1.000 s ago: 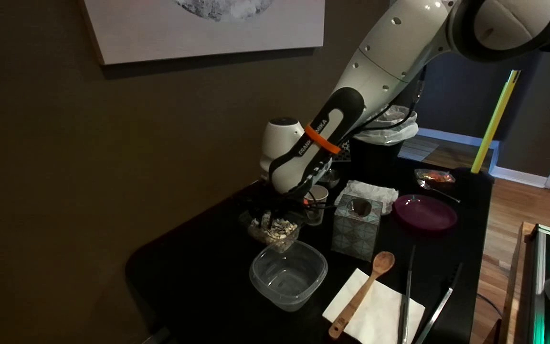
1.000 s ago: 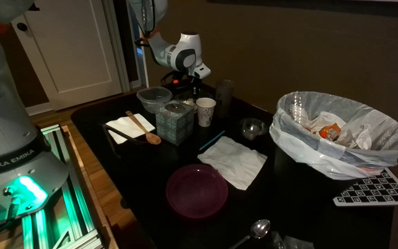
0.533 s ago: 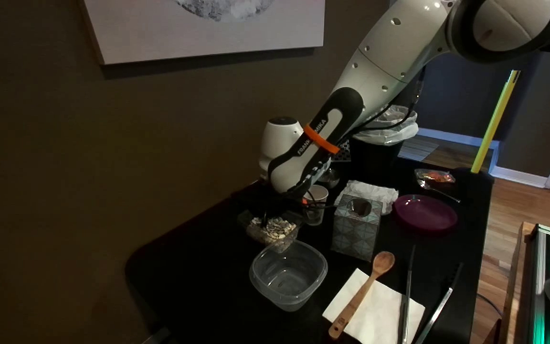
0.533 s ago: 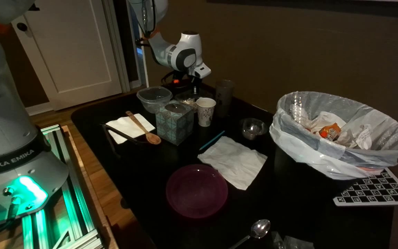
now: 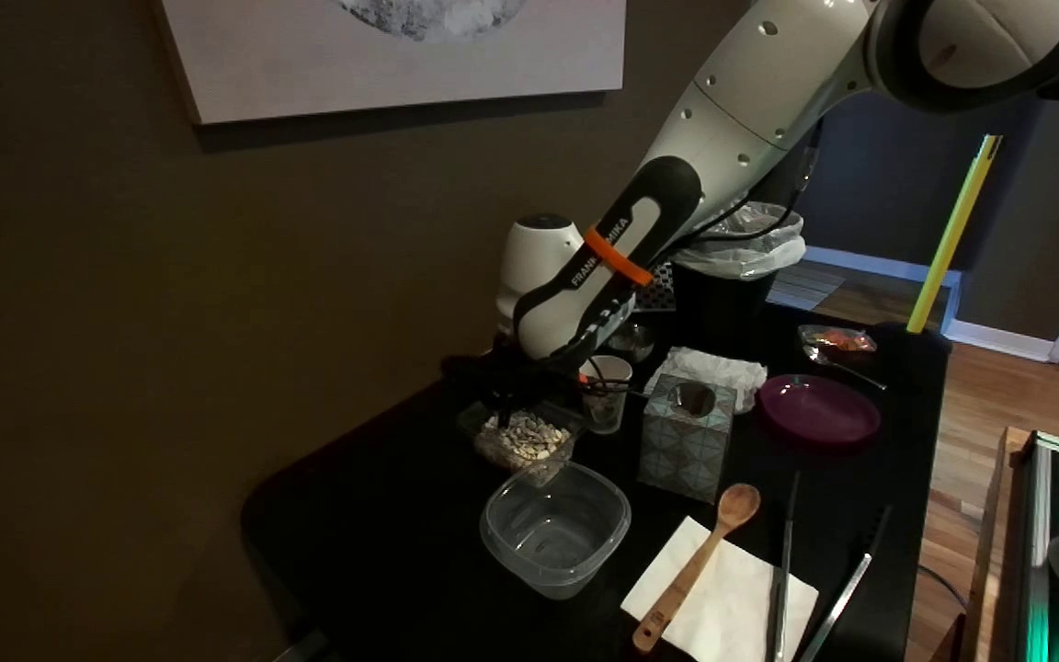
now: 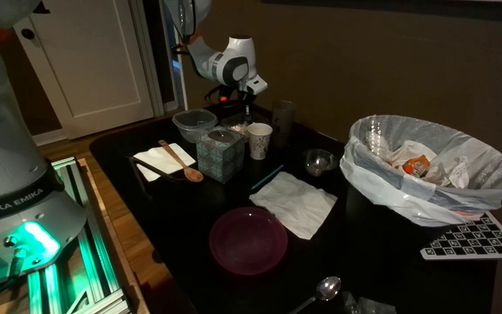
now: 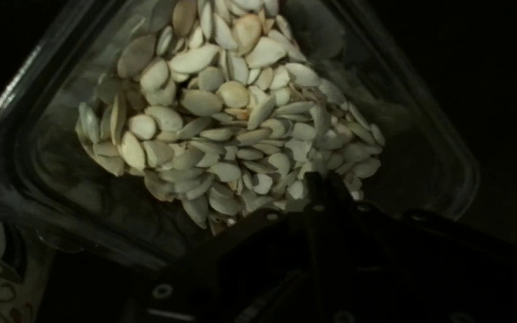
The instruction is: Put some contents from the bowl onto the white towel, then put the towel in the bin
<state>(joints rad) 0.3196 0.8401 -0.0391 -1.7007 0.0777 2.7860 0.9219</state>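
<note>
Higher than a moment before, with my arm [image 5: 732, 119] lifted a little, my claw [image 7: 326, 177] hung over the pale seeds [image 7: 222, 116] in the small clear bowl [image 7: 12, 86]. Its fingers stood closed together; whether a seed was pinched at the tips, I could not tell. Single seeds showed clearly in the wrist view, while both exterior views gave me just a light heap. Just beside the bowl stood the paper cup [image 6: 259, 141], and near it the larger see-through tub [image 5: 555, 538]; whether tub and bowl touched, I could not make out. Then came the tissue box [image 5: 681, 450], which in an exterior view covered part of the white towel [image 5: 723, 370]. In an exterior view that towel lay out whole and creased, a thin blue stick [image 6: 267, 176] near it and the maroon plate [image 6: 249, 240] just beside it. Farthest off stood the bin [image 5: 723, 299], its dark side plain in an exterior view; in an exterior view I saw down past its white liner [image 6: 390, 192] onto crumpled paper [image 6: 410, 148] and an orange wrapper [image 6: 416, 166].
</note>
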